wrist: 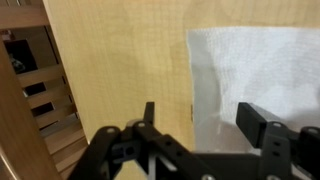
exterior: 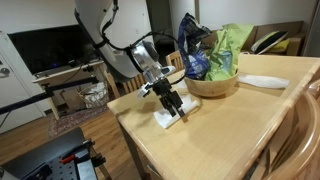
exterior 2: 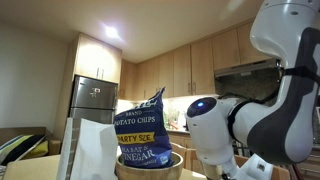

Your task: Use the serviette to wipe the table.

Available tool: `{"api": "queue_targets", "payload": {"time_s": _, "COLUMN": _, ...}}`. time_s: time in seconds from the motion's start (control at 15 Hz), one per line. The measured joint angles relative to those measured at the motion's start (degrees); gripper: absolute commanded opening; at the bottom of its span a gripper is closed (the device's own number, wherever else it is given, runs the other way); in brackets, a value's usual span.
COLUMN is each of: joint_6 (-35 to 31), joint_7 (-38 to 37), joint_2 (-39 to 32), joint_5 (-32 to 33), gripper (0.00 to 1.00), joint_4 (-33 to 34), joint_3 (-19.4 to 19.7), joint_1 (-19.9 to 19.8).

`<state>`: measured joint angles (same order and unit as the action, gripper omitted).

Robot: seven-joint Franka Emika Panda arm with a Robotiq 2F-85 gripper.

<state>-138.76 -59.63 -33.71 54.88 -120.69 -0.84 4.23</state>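
Serviette [wrist: 250,65] lies flat on table [wrist: 120,70], upper right in wrist view, its left edge running top to bottom, long axis unclear; gripper [wrist: 200,125] gapes wide astride that edge, clasping nothing.

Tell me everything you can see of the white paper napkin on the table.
The small white folded paper napkin lies flat on the pale wooden table, near a corner. Up close it looks soft, faintly textured, roughly rectangular. The black pincer hangs open over its edge, one finger above paper, one above bare wood; whether they touch is unclear.
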Motion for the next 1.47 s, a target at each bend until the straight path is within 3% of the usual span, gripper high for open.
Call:
{"api": "queue_targets", "payload": {"time_s": 0.47, "joint_6": -8.9, "joint_7": 6.8, "joint_2": 7.2, "joint_5": -7.9, "gripper": 1.0, "joint_4": -3.9, "joint_3": 0.1, "joint_1": -0.9}}
{"api": "queue_targets", "payload": {"time_s": 0.67, "joint_6": -20.0, "joint_7": 12.9, "joint_2": 10.9, "joint_5": -13.1, "gripper": 1.0, "joint_4": -8.2, "joint_3": 0.5, "joint_1": -2.4}}
{"api": "queue_targets", "payload": {"time_s": 0.93, "joint_6": -37.3, "joint_7": 14.6, "joint_2": 14.6, "joint_5": -12.6, "gripper": 1.0, "joint_4": -15.0, "joint_3": 0.7, "joint_1": -6.5}}
{"api": "queue_targets", "payload": {"time_s": 1.27, "joint_6": -54.8, "joint_7": 14.5, "joint_2": 20.2, "joint_5": -7.6, "gripper": 1.0, "joint_4": -22.7, "joint_3": 7.4, "joint_1": -7.2}}
{"api": "queue_targets", "payload": {"time_s": 1.47, "joint_6": -59.7, "joint_7": 20.0, "joint_2": 25.0, "joint_5": -10.9, "gripper": 1.0, "joint_4": -27.8, "joint_3": 9.6, "joint_1": -8.2}}
